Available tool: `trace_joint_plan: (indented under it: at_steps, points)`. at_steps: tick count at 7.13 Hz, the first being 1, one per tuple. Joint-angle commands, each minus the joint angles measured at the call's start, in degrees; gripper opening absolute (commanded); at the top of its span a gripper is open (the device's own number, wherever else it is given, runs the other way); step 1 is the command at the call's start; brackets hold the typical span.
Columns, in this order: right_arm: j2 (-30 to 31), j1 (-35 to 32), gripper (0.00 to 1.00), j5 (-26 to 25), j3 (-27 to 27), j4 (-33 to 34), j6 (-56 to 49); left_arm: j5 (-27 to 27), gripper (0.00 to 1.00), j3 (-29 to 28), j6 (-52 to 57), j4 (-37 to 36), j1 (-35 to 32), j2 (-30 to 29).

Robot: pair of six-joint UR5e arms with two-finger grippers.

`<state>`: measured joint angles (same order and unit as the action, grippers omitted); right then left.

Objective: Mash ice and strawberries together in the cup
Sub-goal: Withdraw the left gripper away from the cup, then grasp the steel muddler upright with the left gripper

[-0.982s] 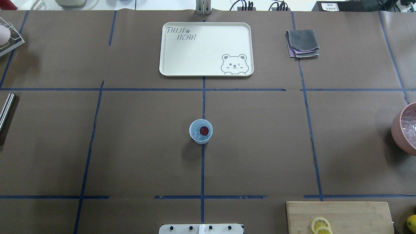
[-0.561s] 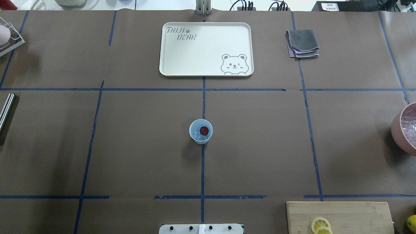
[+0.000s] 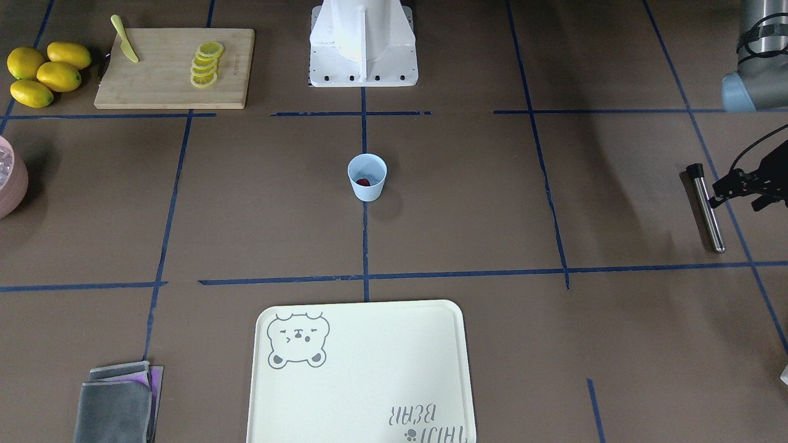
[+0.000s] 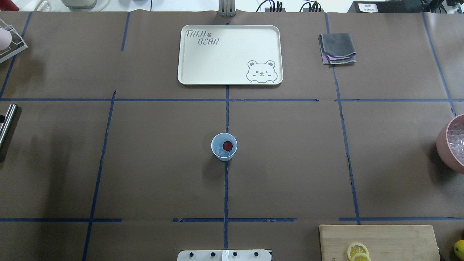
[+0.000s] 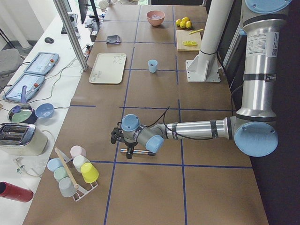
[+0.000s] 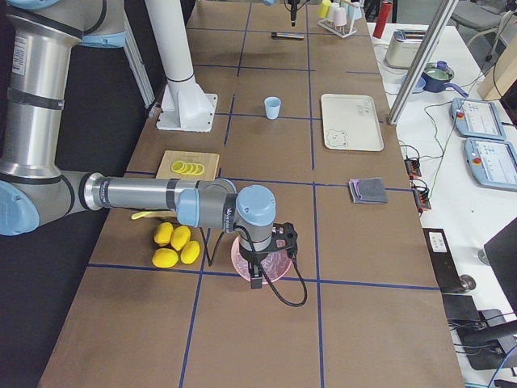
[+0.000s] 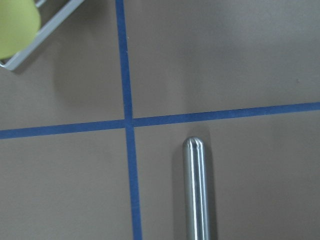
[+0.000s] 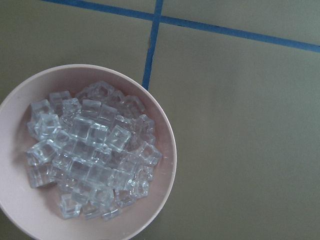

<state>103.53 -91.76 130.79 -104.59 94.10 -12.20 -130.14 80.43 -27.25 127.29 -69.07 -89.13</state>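
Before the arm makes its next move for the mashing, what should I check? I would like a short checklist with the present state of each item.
1. The cup stands upright near the middle of the table: ok.
2. The strawberry and the ice are inside the cup: ok.
3. The metal rod is held by the left gripper: not ok; it lies on the table, with the gripper close by.
4. The left gripper is open wide enough for the rod: ok.
5. The right gripper is away from the cup: ok; it hangs over the pink bowl.
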Motion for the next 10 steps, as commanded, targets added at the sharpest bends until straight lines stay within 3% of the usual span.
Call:
trace_joint_plan:
  at_steps: [1,3,5,10]
  points:
    - [0.09,0.0,1.0,-0.01,0.0,0.03,-0.01,1.55,1.0,-2.63,-0.43,0.42,1.92,-1.56]
    - [0.0,0.0,1.0,-0.01,0.0,0.03,-0.01,1.55,1.0,-5.8,0.09,0.33,1.92,-4.81]
    - [0.0,0.0,1.0,-0.01,0.0,-0.06,-0.01,1.64,0.88,-6.6,0.18,0.42,2.01,-5.44]
    - [0.0,0.0,1.0,-0.01,0.0,-0.06,-0.01,1.64,0.85,-7.83,0.8,0.15,2.01,-5.53]
